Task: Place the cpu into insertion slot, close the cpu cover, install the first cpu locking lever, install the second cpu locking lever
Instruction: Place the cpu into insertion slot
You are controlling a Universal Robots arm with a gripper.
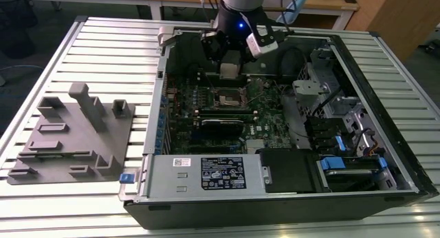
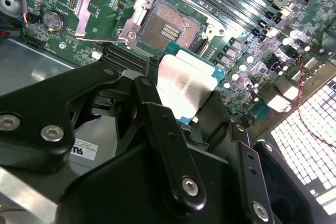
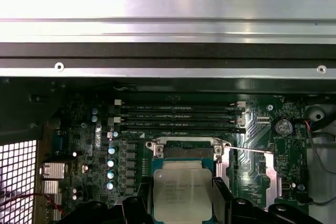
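One robot arm reaches into one open computer case (image 1: 275, 197) lying on a slatted metal counter (image 1: 103, 47), its end effector (image 1: 228, 72) clenched on a single chip (image 3: 182, 190), the two black fingers (image 3: 137, 209) pressed against opposite edges. In both wrist views the chip hangs just above one square socket (image 2: 168, 27), overlapping its near edge and not yet seated, so the dark contact field is open to view. The one cover (image 3: 222, 167), a thin metal frame with a window, lies thrown back beside the socket. One slim locking lever (image 3: 252, 150) stands clear of it, unlatched. The step in hand appears to be the first, placing the chip. As a judgement, finishing it calls for squaring the chip's edges to the socket rim and bringing it down flat and level, since a tilted drop could catch the contacts. The cover and the levers look untouched. Beyond the socket runs a bank of what look like four long memory slots (image 3: 181, 118). One grey moulded fixture (image 1: 69, 135) sits on the counter at the exterior view's left, well apart from the work.
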